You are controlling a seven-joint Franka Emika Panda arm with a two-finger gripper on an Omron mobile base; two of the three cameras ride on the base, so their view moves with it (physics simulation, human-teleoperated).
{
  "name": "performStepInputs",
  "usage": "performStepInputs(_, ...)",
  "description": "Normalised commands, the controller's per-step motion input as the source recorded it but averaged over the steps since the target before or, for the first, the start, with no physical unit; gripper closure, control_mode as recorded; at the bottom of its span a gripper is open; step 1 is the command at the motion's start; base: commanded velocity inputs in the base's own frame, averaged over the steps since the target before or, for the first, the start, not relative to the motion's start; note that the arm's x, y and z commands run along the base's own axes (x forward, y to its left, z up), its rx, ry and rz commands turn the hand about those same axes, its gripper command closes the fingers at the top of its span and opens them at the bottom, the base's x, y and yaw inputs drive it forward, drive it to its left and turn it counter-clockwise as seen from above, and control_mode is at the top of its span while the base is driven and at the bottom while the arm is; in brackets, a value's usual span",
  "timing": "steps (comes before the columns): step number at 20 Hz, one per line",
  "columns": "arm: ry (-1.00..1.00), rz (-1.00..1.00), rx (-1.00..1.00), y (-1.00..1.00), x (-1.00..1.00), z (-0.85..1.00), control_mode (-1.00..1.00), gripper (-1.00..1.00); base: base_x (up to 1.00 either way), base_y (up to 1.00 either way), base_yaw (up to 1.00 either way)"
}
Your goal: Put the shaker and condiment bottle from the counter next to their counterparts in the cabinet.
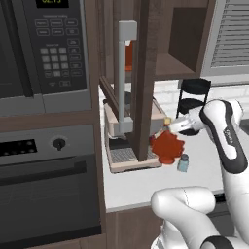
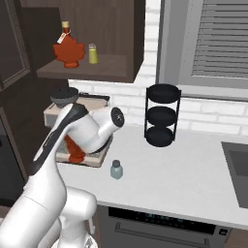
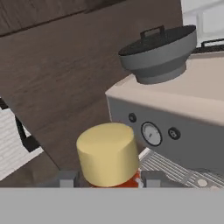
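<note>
Brown wood comes first: the cabinet hangs above the counter with its door swung out, so the shelf is open to me. On that shelf, seen from the right base view, sit the counterparts: a red leaf bottle and, just beside it, a small yellow shaker. Below the cabinet, on the counter, stands the coffee machine, which I use as my landmark.

Next in size is the bottle, low down in front of the machine and right beside its drip tray. I have the gripper open around its neck: in the hand view the tan cap rises just above the two fingertips, with red showing between them. I cannot tell from these views whether the bottle's base rests on the counter or is just clear of it.

Smallest is the shaker, standing upright on the counter just beside the bottle, on the side away from the machine, untouched.

My reading of progress: neither item is in the cabinet yet. The door is open and the first grasp is still to be closed, so I judge the job is in its early part. Left to do: grip and raise the bottle past the machine and the door edge, set it beside its red twin, let go, then fetch the shaker and stand it by the yellow one.
</note>
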Motion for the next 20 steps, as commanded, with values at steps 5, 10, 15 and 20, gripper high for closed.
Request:
performStepInputs(5, 0.00, -0.17, 0.00, -0.16, -0.29, 1.00, -1.00, 1.00, 0.00, 0.00, 0.00)
performStepInputs(10, -0.01, -0.23, 0.00, -0.06, -0.25, 1.00, -1.00, 1.00, 0.00, 0.00, 0.00)
performStepInputs(15, 0.00, -0.21, 0.00, -0.07, -0.28, 1.00, -1.00, 1.00, 0.00, 0.00, 0.00)
performStepInputs(20, 0.00, 0.00, 0.01, -0.01, -0.22, 0.97, -1.00, 1.00, 0.00, 0.00, 0.00)
